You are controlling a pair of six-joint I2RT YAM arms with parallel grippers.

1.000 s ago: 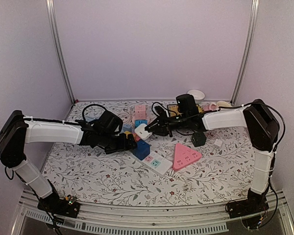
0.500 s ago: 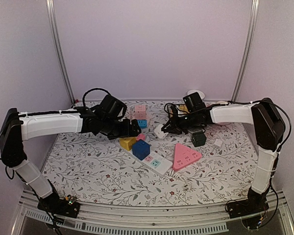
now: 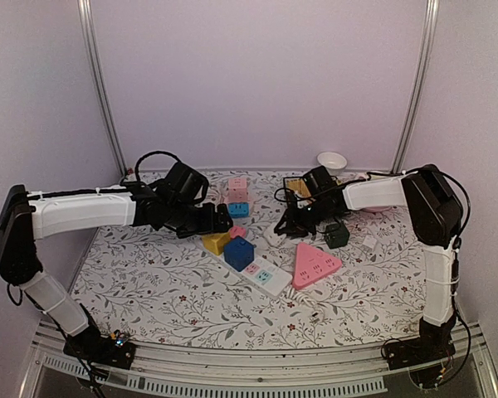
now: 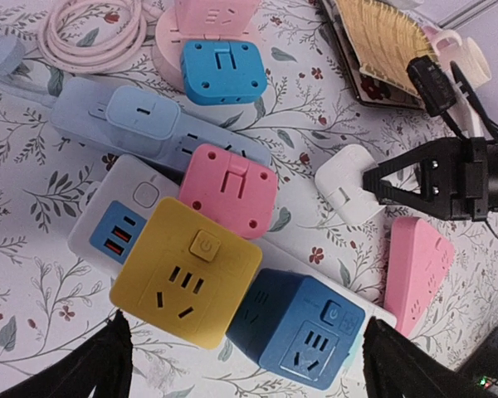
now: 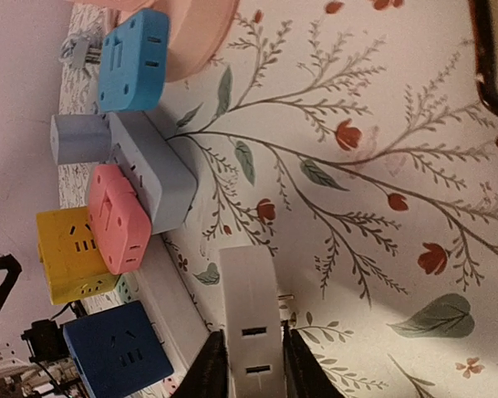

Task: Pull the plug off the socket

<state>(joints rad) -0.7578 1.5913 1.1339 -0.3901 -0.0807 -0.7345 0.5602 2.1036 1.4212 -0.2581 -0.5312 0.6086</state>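
**Left arm.** Shoulder at the left edge, white forearm stretched almost level toward the middle of the table, wrist angled down and to the right. Left gripper hangs over the cluster of sockets. Jaws spread wide, nothing between them. The yellow cube and blue cube lie below the gap.

**Right arm.** Lower link stands upright from its base, elbow high at the right wall. Forearm reaches left across the table and the wrist dips to the surface. Right gripper is low, its jaws opening around the two long sides of the plug.

**Plug.** White block, free of every socket. It lies on the floral table just beside the white strip and apart from it, between the strip and the pink triangle socket. Metal prongs show at its side in the right wrist view.

**Strip.** White, slanted. The yellow cube, the blue cube and a pink adapter sit on it.
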